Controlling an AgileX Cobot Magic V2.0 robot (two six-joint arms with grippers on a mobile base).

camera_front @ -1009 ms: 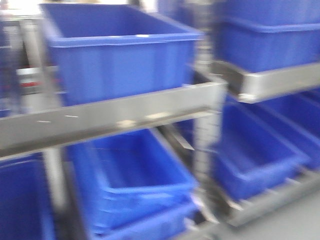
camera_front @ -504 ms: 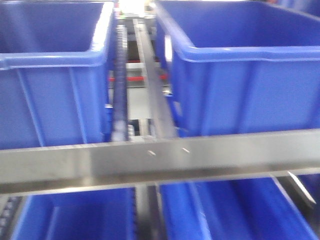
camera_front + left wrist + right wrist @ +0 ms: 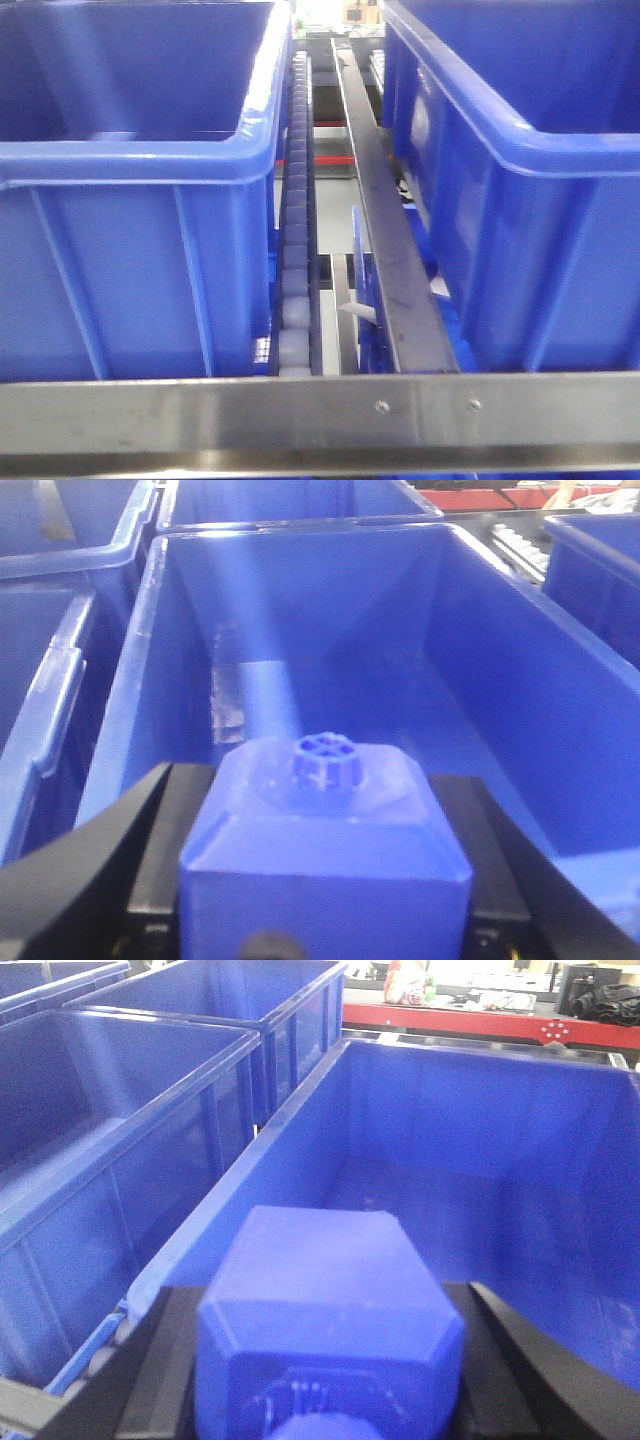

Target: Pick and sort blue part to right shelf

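Change of view: over the last second your front camera swung from a blurred, slanted look at two tiers of the right shelf (image 3: 385, 230) to a sharp, square-on one. The steel front rail (image 3: 320, 410), half a second ago across mid-frame, now lies along the bottom edge. Read that as the base drawn up and settled.

Item, left gripper (image 3: 320, 865): clenched on a blue part (image 3: 325, 810) with a ribbed boss on top, held in front of the open blue bin (image 3: 300, 590).

Item, right gripper (image 3: 325, 1370): clenched on a second blue part (image 3: 320, 1280), held in front of the other bin (image 3: 480, 1110).

Item, roller track (image 3: 295, 250): runs between the left front bin (image 3: 130, 165) and the right front bin (image 3: 520, 140).

Outstanding: neither part is released. You still need to reach forward over the bins and let go, keeping off the rims.
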